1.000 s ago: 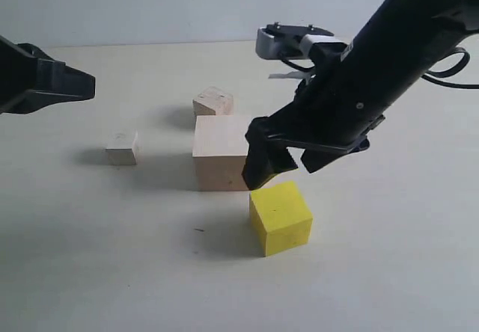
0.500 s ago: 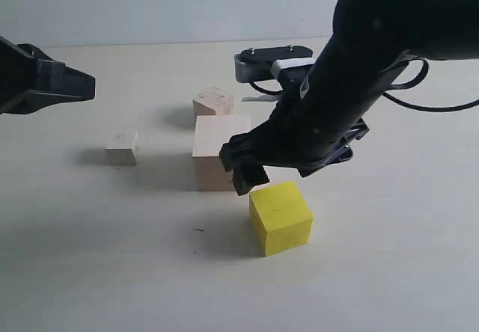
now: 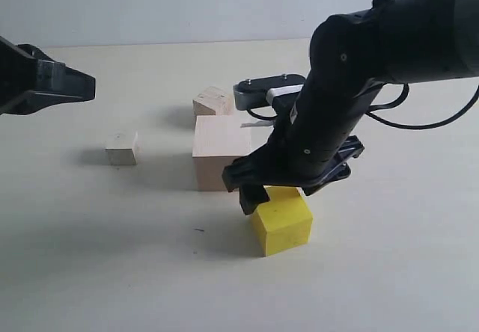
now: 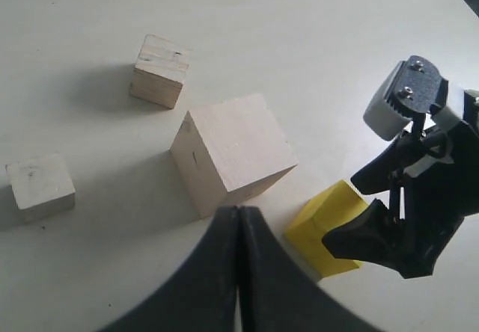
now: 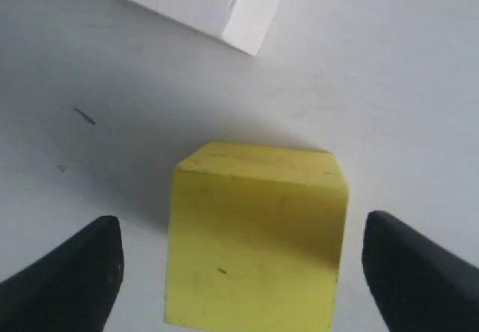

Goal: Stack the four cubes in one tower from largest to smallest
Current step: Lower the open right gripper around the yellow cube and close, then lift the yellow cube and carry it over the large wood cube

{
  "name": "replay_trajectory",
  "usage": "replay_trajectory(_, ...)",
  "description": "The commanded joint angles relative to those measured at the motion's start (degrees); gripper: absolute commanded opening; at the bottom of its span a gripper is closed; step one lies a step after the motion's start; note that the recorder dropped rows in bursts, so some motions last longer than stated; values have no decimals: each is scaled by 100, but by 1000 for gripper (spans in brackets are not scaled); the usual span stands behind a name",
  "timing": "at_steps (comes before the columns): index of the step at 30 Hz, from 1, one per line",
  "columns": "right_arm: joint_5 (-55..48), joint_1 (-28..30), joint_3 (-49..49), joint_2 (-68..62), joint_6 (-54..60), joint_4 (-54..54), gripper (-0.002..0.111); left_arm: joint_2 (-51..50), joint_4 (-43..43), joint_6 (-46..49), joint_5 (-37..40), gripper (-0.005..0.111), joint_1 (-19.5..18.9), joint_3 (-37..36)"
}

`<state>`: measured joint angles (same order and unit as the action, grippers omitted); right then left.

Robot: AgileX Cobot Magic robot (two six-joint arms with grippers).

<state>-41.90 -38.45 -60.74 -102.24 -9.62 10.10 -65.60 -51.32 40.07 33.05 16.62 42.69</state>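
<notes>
The yellow cube (image 3: 283,221) rests on the table, also seen in the left wrist view (image 4: 329,226) and right wrist view (image 5: 258,238). My right gripper (image 3: 281,196) hangs open just over it, one finger on each side with a gap to the cube (image 5: 247,272). The largest pale wood cube (image 3: 218,152) stands just behind it (image 4: 232,152). Two small wooden cubes lie apart: one (image 3: 212,102) behind the large cube, one (image 3: 122,148) to the left. My left gripper (image 4: 238,220) is shut and empty, held off at the far left (image 3: 78,85).
The pale table top (image 3: 112,257) spreads around the cubes. The right arm's body (image 3: 359,70) leans over the table from the right. A white cable fitting (image 3: 258,93) sits on the right wrist.
My right gripper has swung left and come down from beside the large cube to straddle the yellow cube. The cubes and the left arm have not moved.
</notes>
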Motion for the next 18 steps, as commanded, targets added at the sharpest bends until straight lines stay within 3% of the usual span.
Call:
replay_trajectory(1, -100, -16, -29, -125, -2, -132, 82, 48, -15, 2, 36, 0, -10, -20)
replay_trajectory(7, -154, -16, -29, -310, -2, -132, 79, 48, -15, 2, 36, 0, -10, -20)
replay_trajectory(10, -165, -16, -29, -315, -2, -132, 72, 48, -15, 15, 34, 0, -10, -20)
replay_trajectory(18, -461, -16, -29, -281, 77, -132, 12, 48, -15, 15, 34, 0, -10, -20)
